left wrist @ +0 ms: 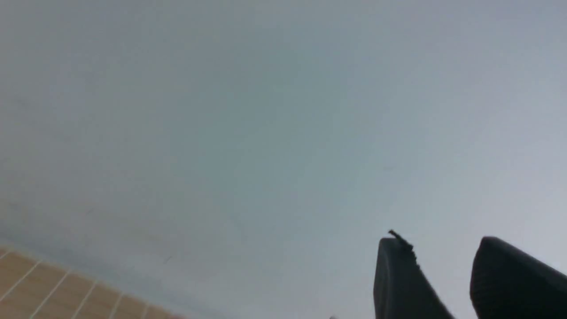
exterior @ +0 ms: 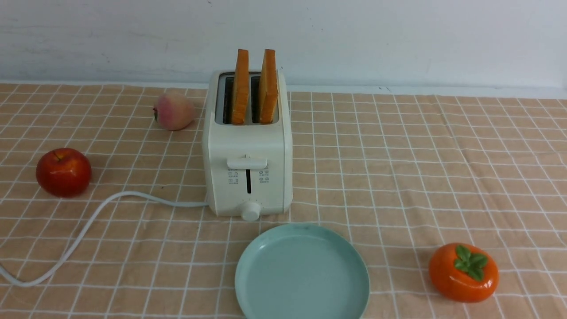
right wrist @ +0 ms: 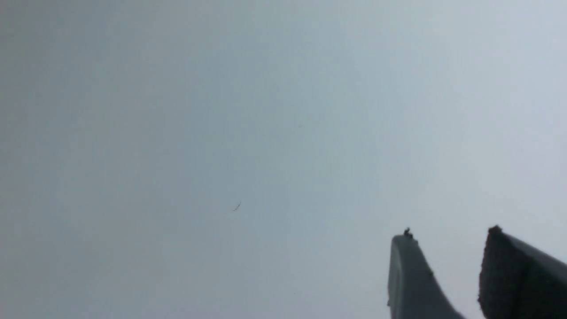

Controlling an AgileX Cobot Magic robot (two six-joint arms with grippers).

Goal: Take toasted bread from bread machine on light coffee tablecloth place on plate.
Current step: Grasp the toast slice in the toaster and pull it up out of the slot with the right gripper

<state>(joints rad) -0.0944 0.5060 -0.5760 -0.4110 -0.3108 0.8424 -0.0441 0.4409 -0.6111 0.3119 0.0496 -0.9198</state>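
Two bits of toast, left slice (exterior: 240,86) and right slice (exterior: 269,84), stand upright in the toaster (exterior: 247,146), thin edges facing near, just beyond the plate (exterior: 301,274). Both left jaws and right jaws hang parted, empty, facing the wall. Toaster's slightly left, so I'd guess left jaws are closer.

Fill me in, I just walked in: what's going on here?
Nothing is being handled yet. Two slices of toasted bread stand in the bread machine on the light coffee tablecloth, and the plate in front of it holds nothing. The left gripper and right gripper are open, empty, pointed at the wall.
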